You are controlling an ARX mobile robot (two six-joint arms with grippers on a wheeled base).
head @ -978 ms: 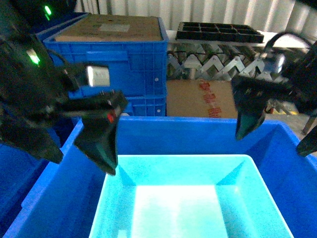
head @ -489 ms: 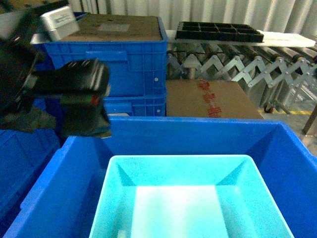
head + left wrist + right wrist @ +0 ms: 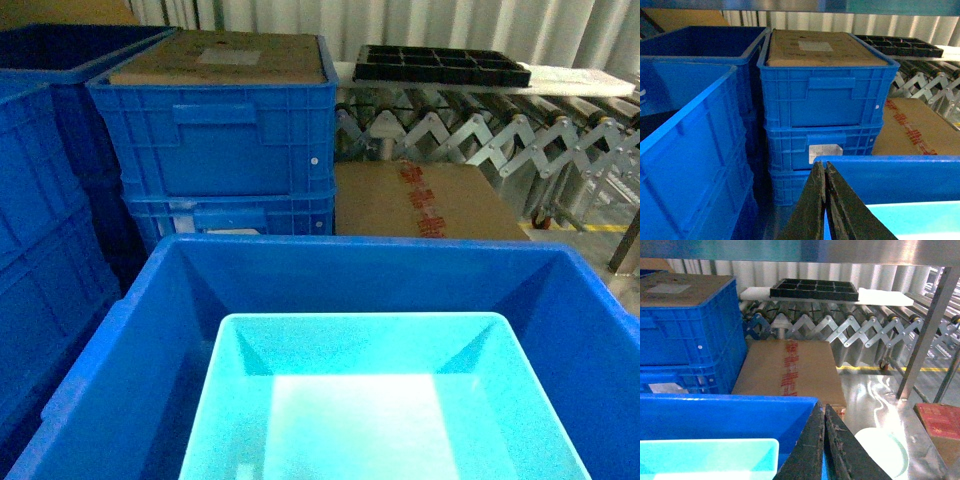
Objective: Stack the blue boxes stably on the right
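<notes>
The light turquoise tub (image 3: 385, 400) is a smooth plastic rectangle with sloped walls and a thin rim, sitting upright and open-topped inside the royal-blue crate (image 3: 150, 330). It lies nested low between the crate's left and right walls, its far rim set a little in from the crate's far wall. The crate is larger and deeper, with thick rounded rims and plain inner walls rising above the tub's rim.

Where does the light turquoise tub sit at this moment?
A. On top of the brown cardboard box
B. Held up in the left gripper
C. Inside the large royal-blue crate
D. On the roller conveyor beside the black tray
C: in the head view the turquoise tub lies within the walls of the royal-blue crate, which rise around it.
</notes>
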